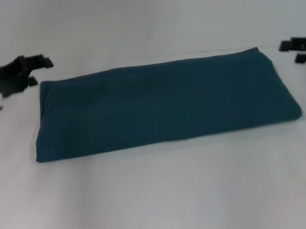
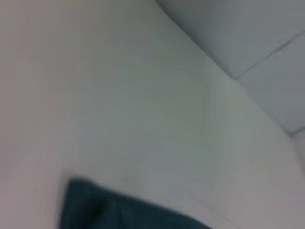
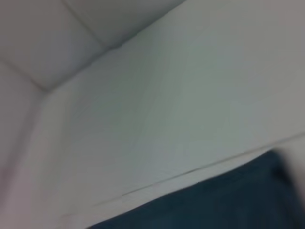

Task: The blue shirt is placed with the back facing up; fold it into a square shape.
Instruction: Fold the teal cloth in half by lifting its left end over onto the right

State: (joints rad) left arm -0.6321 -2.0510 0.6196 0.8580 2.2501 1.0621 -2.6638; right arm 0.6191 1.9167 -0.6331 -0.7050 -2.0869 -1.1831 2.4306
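— One long band is what the blue shirt (image 1: 162, 103) makes now: a flat, dark teal strip lying across the middle of the white table (image 1: 158, 197), sleeves tucked out of sight, edges fairly even, no print showing. It is much wider than it is deep, so I judge it is not yet a square.

— And your hands?

— My left hand (image 1: 35, 70) hovers just off the strip's left end, toward the far corner, holding nothing; its fingers look parted, a short gap between the two black tips. My right hand (image 1: 301, 51) sits off the right end's far corner, also empty, only partly in view at the edge, so I cannot tell how far it is open.

— What does the step need?

— As I judge it, one end must go over the other. I would pinch all layers at both corners of one short edge, lift just clear, carry across level, and lay edge onto edge so the soft knit does not drag or bunch.

— Anything to watch?

— The left end sits slightly rumpled at the fold; layers there could slip apart.
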